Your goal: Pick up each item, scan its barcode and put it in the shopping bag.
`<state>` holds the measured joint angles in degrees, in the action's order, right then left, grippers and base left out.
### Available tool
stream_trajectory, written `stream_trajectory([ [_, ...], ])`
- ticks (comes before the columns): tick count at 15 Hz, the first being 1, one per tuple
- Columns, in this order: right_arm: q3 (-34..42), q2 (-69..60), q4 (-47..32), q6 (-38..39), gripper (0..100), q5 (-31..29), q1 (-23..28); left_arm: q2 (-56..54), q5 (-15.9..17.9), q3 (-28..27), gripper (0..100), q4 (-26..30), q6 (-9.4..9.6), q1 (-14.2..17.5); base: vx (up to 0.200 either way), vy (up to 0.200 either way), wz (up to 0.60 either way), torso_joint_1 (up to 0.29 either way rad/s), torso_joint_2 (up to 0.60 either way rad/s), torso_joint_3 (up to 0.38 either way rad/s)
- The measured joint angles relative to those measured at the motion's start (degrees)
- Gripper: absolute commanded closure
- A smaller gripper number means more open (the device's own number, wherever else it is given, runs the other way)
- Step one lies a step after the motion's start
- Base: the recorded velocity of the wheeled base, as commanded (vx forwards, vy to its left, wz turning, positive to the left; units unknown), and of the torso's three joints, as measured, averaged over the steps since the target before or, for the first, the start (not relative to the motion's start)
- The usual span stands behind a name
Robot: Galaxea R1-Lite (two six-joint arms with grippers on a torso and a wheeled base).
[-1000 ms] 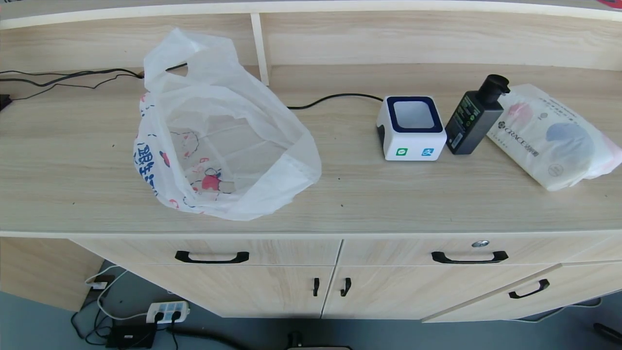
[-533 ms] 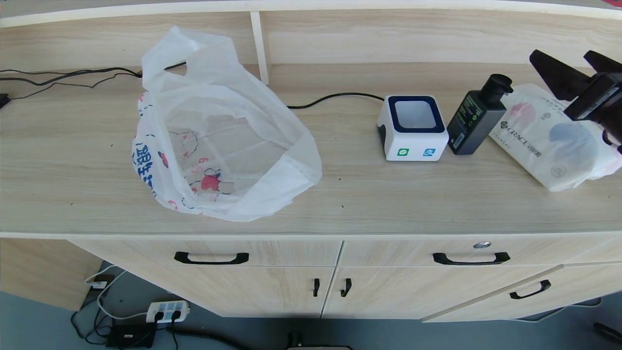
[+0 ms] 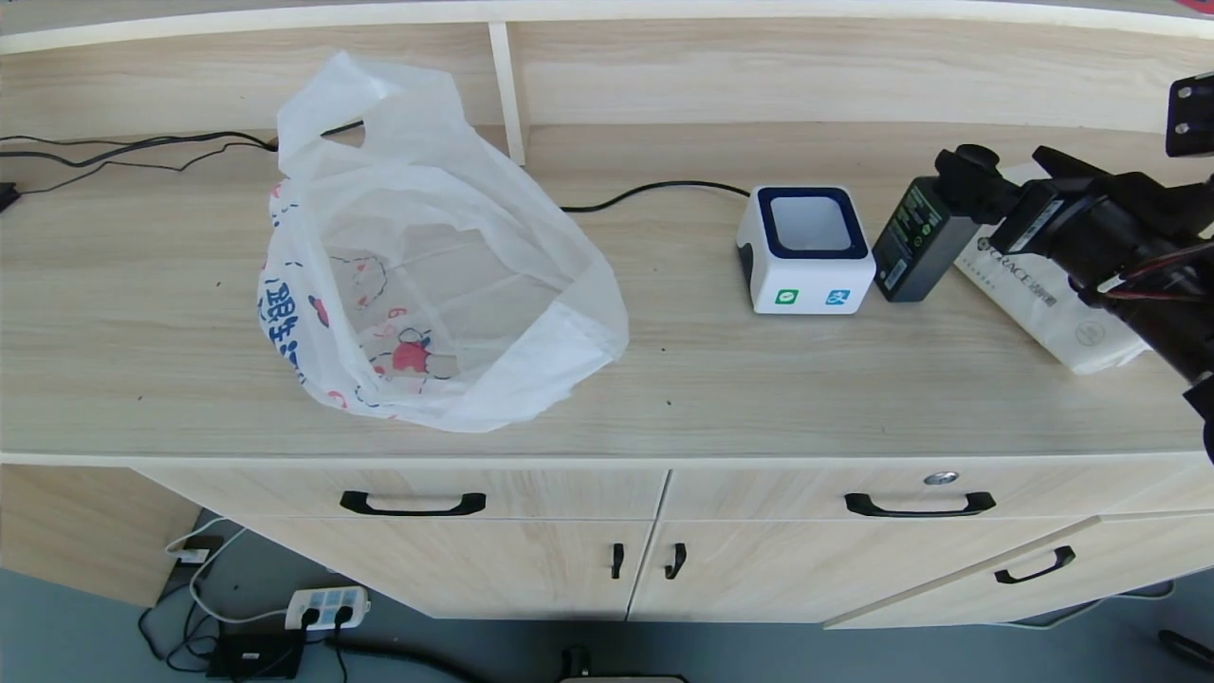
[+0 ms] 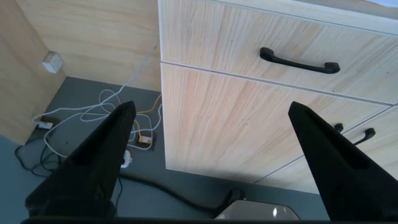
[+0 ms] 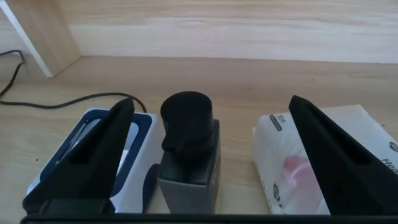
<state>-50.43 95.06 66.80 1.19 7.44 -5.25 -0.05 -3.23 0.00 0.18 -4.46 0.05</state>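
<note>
- The black pump bottle (image 3: 915,242) (image 5: 189,155) stood upright on the counter (image 3: 664,379), right of centre. Its long axis was vertical with the pump head on top, and its label side faced left and near.
- I couldn't tell which way the nozzle pointed, since the gripper covered it in the head view.
- The right gripper (image 3: 991,166) (image 5: 211,102) came in from the right at pump-head height, wide open.
- Its fingers (image 5: 93,168) straddled the pump head, one on the scanner side and one on the tissue-pack side. The right wrist view showed a gap on both sides, so it was gripping nothing.
- The scanner (image 3: 806,249) (image 5: 99,155) sat just left of the bottle, window facing up. Its cable (image 3: 654,190) ran off to the left, toward the bag.
- The tissue pack (image 3: 1043,294) (image 5: 292,155) lay flat just right of the bottle, partly under the right arm. Its long axis ran from far-left to near-right.
- The shopping bag (image 3: 427,266) sat on the left of the counter, well apart from the items. Its mouth gaped open and its handles were at the far side.
- The left gripper (image 4: 210,106) hung at about counter level facing the cabinet drawers (image 4: 249,112), fingers spread wide and empty.
</note>
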Motion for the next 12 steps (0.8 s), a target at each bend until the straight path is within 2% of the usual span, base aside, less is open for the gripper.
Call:
stream_trajectory([
  [7, 0.13, 2.36, -0.05, -0.55, 0, -1.30, -2.62, 0.00, 0.01, 0.00, 0, 0.00, -0.02, 0.05, 0.000, 0.000, 0.00, 0.000, 0.00, 0.000],
  [12, 1.04, 4.08, -0.02, 0.88, 0, -5.99, -5.27, 0.00, 0.01, 0.00, 0, -0.18, -0.07, 0.00, 0.000, 0.000, 0.00, 0.000, 0.00, 0.000],
])
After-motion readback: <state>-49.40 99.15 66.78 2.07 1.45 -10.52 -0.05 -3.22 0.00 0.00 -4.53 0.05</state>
